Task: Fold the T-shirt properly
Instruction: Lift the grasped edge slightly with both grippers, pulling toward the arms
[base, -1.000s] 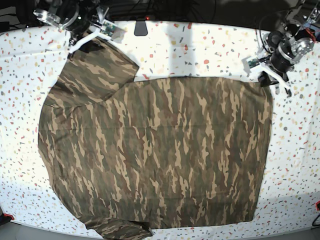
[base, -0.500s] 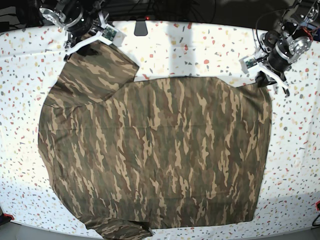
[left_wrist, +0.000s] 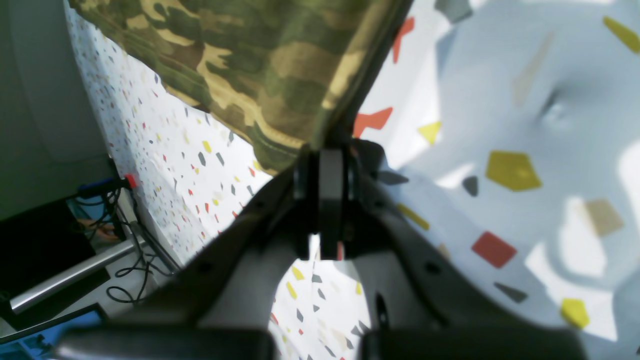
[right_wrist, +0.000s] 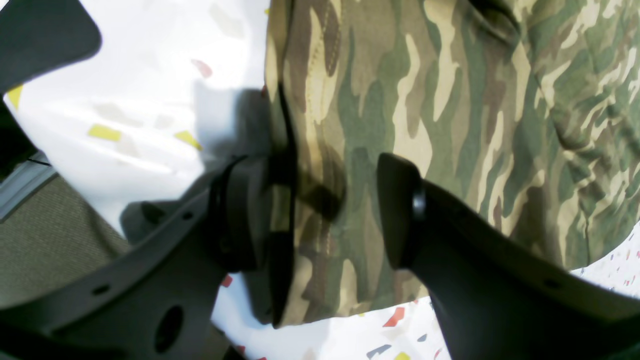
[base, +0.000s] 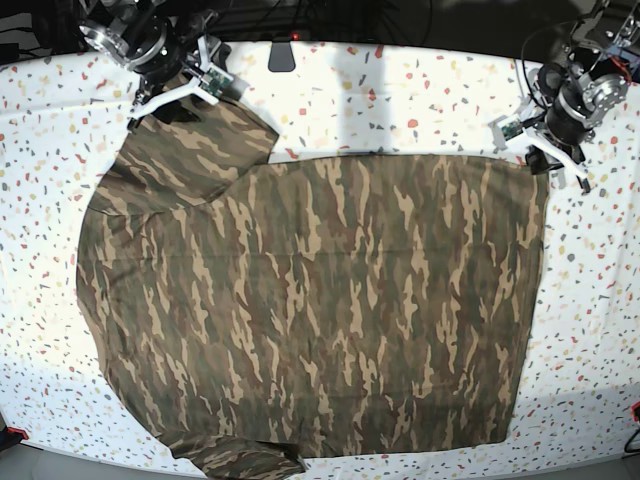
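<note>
The camouflage T-shirt lies spread flat on the speckled white table. Its bottom hem is on the right and a sleeve points to the upper left. My left gripper is at the shirt's upper right hem corner. In the left wrist view the gripper is shut on that corner of the shirt. My right gripper is at the end of the upper left sleeve. In the right wrist view the gripper is open, with the sleeve edge lying between the jaws.
A small dark object sits at the table's back edge. Cables and a metal rail lie beyond the table edge near the left arm. The lower sleeve reaches the table's front edge.
My left gripper has drawn the upper right hem corner outward to the right, straightening the shirt's top edge. My right gripper has shifted slightly at the sleeve end.
</note>
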